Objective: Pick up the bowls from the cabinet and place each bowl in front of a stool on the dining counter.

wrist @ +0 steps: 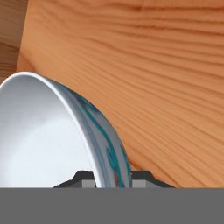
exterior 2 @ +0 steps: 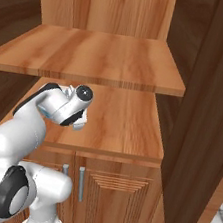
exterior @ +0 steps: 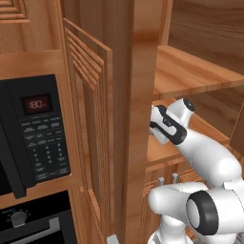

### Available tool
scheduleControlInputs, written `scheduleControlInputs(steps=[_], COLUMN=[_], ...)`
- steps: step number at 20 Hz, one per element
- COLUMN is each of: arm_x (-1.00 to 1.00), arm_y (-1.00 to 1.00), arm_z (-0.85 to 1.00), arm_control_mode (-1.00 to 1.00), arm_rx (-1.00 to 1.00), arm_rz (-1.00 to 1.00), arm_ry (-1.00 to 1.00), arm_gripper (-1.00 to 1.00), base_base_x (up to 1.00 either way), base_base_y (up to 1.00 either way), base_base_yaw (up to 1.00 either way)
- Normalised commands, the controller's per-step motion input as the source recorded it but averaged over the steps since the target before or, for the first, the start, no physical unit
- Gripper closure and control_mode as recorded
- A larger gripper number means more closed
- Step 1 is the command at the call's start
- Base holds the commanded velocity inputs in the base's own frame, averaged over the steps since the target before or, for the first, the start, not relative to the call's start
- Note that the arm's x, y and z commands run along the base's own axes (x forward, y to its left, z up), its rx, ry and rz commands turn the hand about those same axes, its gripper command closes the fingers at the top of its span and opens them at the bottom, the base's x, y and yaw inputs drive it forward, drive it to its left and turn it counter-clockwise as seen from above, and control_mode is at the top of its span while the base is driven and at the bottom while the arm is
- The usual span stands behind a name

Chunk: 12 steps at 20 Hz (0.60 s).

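Hand view: pincer point(wrist: 113, 181) closed on rim of white/blue-patterned bowl point(wrist: 48, 140), fingers either side of wall; cabinet shelf point(wrist: 166, 87) at 1 o'clock.

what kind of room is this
Most likely a home kitchen, in simulation. A black microwave sits above an oven, built into warm wooden cabinet shelving, and the tool straddles the rim of a white bowl with a blue pattern on a shelf.
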Motion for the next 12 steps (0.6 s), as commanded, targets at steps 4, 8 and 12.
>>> scheduleControlInputs(steps=[4,8,12], arm_x=[0.00,-0.02,-0.31], arm_y=[0.00,0.00,-0.05], arm_z=[0.00,0.00,0.00], arm_control_mode=[-1.00,-1.00,-1.00], arm_rx=[0.00,0.00,0.00], arm_rz=[0.00,0.00,-0.04], arm_ry=[0.00,0.00,-0.09], arm_gripper=[1.00,1.00,1.00], base_base_x=[0.00,0.00,0.00], base_base_y=[0.00,0.00,0.00], base_base_yaw=[0.00,0.00,0.00])
